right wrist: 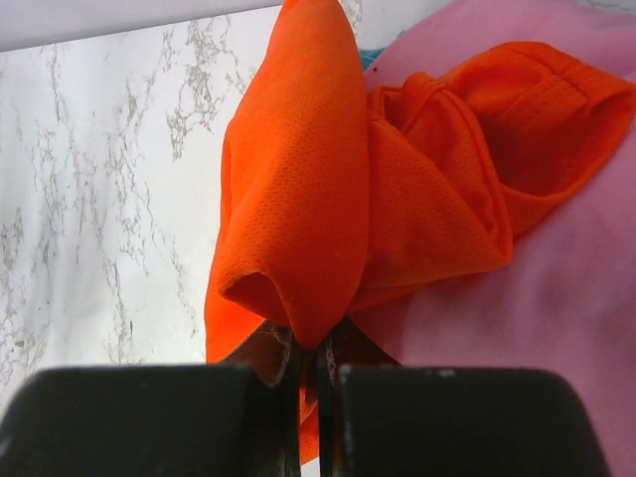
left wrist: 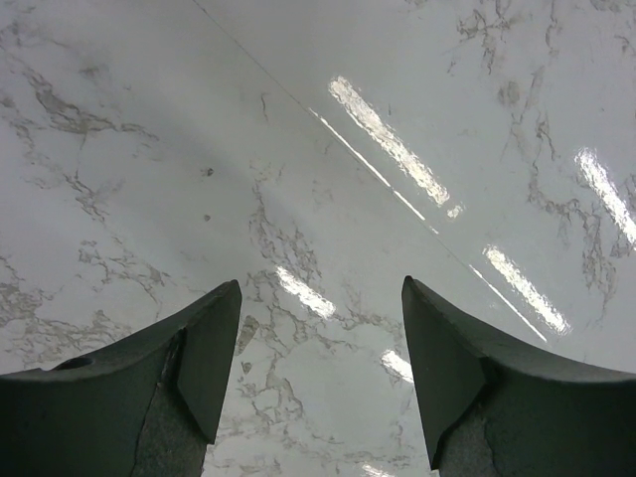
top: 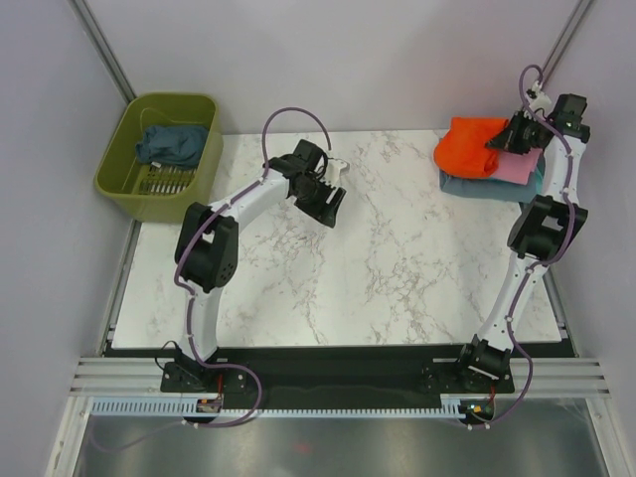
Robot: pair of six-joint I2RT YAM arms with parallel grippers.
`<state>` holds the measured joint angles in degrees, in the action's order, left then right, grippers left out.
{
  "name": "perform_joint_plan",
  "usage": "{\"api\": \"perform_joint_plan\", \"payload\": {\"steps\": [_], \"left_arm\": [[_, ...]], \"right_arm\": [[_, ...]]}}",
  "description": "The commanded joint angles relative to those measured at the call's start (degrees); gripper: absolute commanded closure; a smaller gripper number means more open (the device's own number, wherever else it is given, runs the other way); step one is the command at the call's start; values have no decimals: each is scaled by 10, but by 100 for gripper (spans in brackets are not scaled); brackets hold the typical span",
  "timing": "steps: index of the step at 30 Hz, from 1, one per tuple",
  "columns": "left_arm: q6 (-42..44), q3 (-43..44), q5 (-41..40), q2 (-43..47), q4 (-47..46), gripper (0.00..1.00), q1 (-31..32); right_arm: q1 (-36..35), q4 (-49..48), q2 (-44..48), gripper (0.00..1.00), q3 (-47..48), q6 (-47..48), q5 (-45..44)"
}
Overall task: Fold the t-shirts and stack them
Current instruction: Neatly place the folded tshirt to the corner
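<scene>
At the far right corner of the table [top: 397,268] the right gripper [right wrist: 308,348] is clamped on a fold of the orange-red t-shirt [right wrist: 318,199], which lies crumpled on the pink t-shirt [right wrist: 556,298] over the light teal one [top: 477,186]. Pulling from that single pinch could drag the pink layer askew or let the cloth slip. The left gripper [left wrist: 320,328] hangs wide open and empty over the middle of the table, and the olive-green basket [top: 117,179] off the far left corner holds the dark slate-blue t-shirt [top: 171,142].

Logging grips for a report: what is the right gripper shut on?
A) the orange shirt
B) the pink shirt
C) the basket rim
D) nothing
A: the right wrist view shows the right gripper closed on a fold of the orange shirt.
</scene>
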<state>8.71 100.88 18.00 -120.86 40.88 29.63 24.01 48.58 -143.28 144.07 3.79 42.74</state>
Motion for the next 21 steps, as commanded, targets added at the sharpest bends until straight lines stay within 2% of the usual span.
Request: {"api": "perform_joint_plan", "payload": {"steps": [1, 6, 17, 21], "left_arm": [[26, -4, -10, 48, 2, 26, 4], [25, -6, -6, 47, 2, 26, 4], [20, 2, 0, 42, -1, 26, 13], [19, -1, 0, 43, -1, 26, 15]], "right_arm": [[16, -35, 7, 100, 34, -10, -14], [30, -38, 32, 100, 36, -5, -30], [25, -59, 92, 100, 20, 66, -153], [7, -73, 103, 100, 11, 124, -191]]}}
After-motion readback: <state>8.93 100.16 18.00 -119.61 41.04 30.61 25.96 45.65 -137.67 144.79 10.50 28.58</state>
